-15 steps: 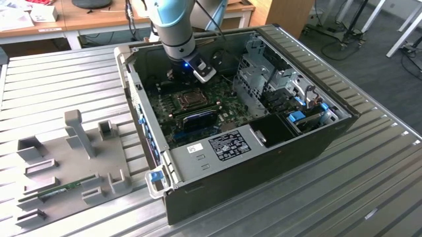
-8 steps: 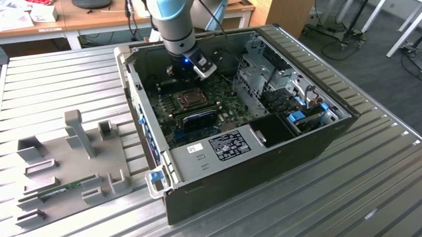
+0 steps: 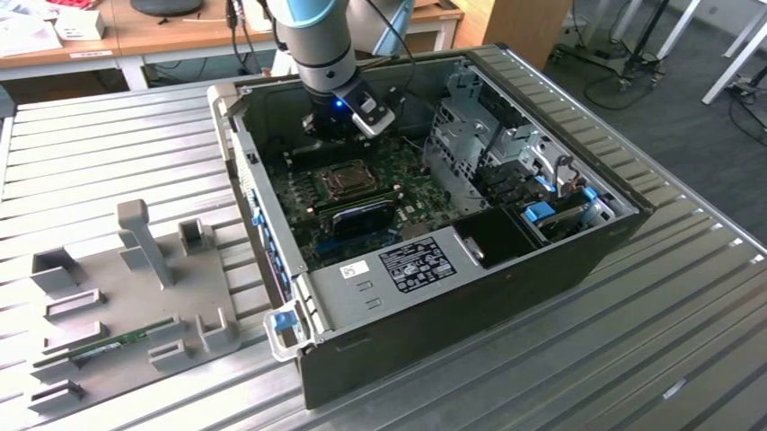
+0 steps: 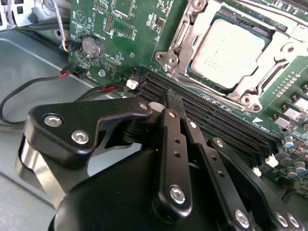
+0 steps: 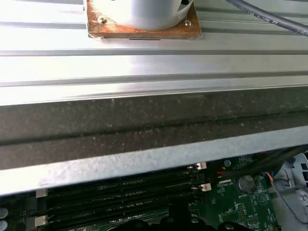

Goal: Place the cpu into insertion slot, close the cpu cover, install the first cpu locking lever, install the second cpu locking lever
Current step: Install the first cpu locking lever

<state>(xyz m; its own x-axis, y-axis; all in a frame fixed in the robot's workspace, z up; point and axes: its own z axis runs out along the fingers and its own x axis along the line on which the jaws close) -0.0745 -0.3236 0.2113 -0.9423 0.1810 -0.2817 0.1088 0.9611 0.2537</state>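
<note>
One arm reaches down into the open computer case (image 3: pixel 563 242) in the exterior view, its gripper (image 3: pixel 339 124) hanging just above the green circuit board (image 3: pixel 359 211), near the case's far wall. The cpu (image 4: pixel 230 52) already lies in the insertion slot (image 4: pixel 269 36): in the second wrist view its pale metal face sits flat inside the socket, and the cpu cover (image 4: pixel 262 60) lies down around it, the silvery frame bordering the chip on all sides. One thin metal locking lever (image 4: pixel 179 30) runs along the socket's edge (whether it is latched I cannot tell). From the exterior view the slot (image 3: pixel 348 179) shows as a small square between the gripper and the long black memory slots (image 3: pixel 359 220).

The gripper (image 4: pixel 169 103) holds nothing. Its black fingers (image 4: pixel 168 144) appear drawn together, tips meeting over the memory slots (image 4: pixel 216 120) just beside the socket, apart from the cpu. A round coin battery (image 4: pixel 91 46) sits on the board beyond them, with red and black wires (image 4: pixel 29 91) trailing across the grey case floor.

In the first wrist view the case's metal rim (image 5: pixel 144 159) crosses the frame, with the ribbed metal table (image 5: pixel 154 67) behind it and the memory slots (image 5: pixel 120 197) below
</note>
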